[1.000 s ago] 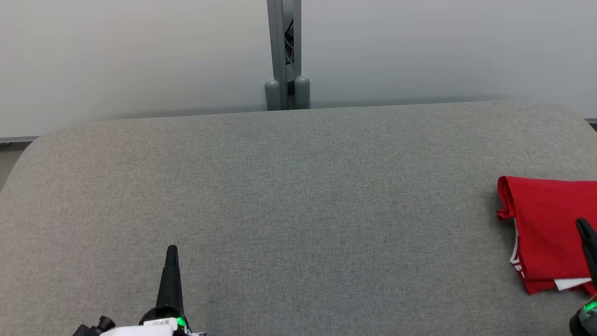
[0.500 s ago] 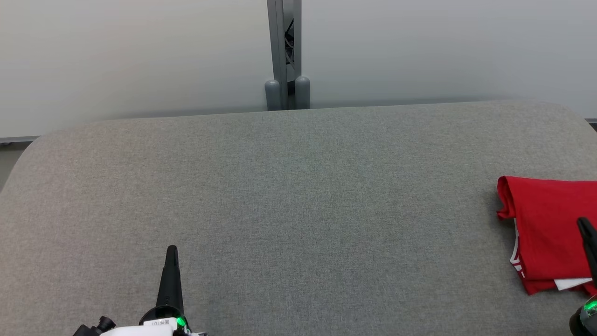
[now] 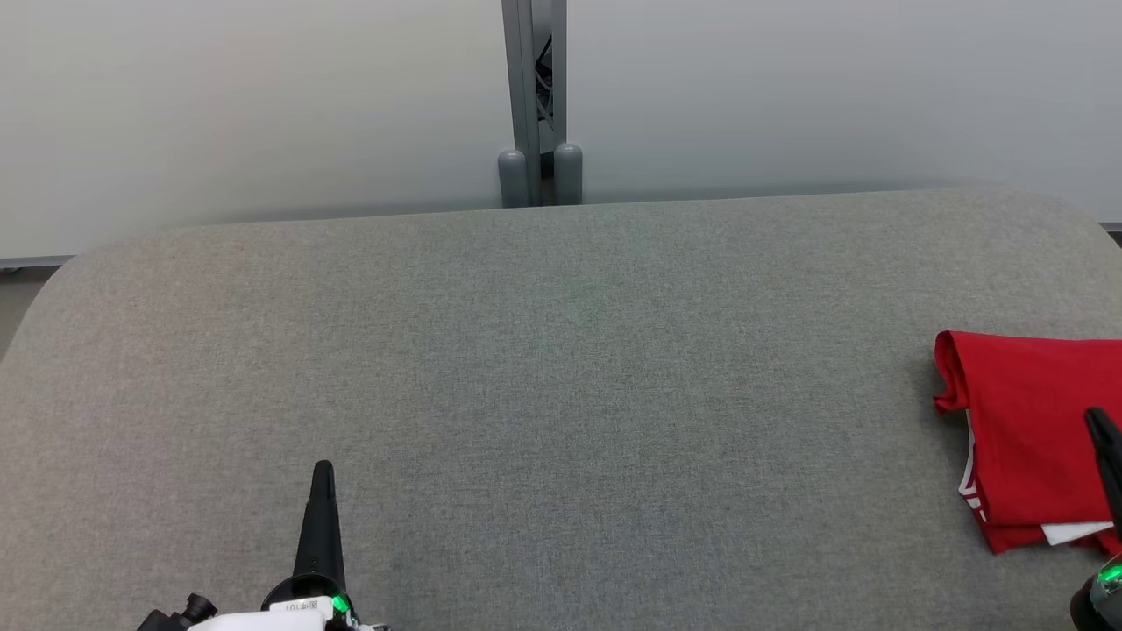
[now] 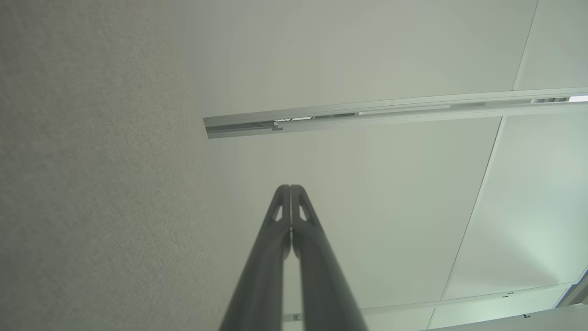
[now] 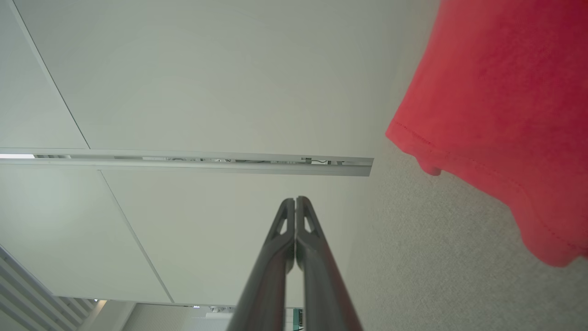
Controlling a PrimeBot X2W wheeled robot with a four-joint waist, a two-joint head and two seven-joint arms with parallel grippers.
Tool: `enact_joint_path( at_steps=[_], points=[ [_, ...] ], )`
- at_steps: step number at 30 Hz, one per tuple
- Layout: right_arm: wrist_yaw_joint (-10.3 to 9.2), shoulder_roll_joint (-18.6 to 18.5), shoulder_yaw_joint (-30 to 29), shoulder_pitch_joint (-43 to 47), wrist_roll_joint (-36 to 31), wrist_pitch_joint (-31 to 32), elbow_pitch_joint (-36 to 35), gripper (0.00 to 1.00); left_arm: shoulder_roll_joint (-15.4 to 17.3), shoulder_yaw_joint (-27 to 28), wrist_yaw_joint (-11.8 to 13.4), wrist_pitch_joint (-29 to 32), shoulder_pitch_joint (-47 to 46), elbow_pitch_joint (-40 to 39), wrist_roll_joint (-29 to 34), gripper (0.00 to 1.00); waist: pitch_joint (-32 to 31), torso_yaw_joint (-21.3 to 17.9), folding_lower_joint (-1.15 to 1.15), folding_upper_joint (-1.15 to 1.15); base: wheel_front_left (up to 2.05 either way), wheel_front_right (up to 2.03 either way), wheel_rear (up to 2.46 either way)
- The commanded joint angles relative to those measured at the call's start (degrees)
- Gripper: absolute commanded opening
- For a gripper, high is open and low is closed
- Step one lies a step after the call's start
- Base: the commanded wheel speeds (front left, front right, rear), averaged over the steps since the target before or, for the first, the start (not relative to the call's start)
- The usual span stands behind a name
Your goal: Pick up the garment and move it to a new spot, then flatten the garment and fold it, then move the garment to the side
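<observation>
Running past head view's right edge (partly), folded red garment [image 3: 1026, 429]

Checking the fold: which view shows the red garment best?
Head view: the red garment lies folded on the table, layers visible, cropped at the right. The right wrist view gives a close hem.

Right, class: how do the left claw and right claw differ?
The left claw sits over bare table; the right claw is by the garment. The left claw shows whole in the head view; the right claw is cut off at its edge. Both are shut, holding nothing.
</observation>
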Motion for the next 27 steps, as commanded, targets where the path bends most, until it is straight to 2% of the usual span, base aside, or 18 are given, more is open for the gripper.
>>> enact_joint_path(
  at_steps=[1, 27],
  points=[
    [0.0, -0.2, -0.2, -0.5, 0.0, 0.2, 0.0, 0.0, 0.2, 0.2, -0.3, -0.1, -0.8, 0.0, -0.2, 0.0, 0.0, 0.0, 0.0, 0.0, 0.0, 0.0, 0.0],
    [0.0, -0.1, -0.3, -0.4, -0.1, 0.4, 0.0, 0.0, 0.2, 0.2, -0.3, -0.1, -0.8, 0.0, -0.2, 0.0, 0.0, 0.0, 0.0, 0.0, 0.0, 0.0, 0.0]
  ],
)
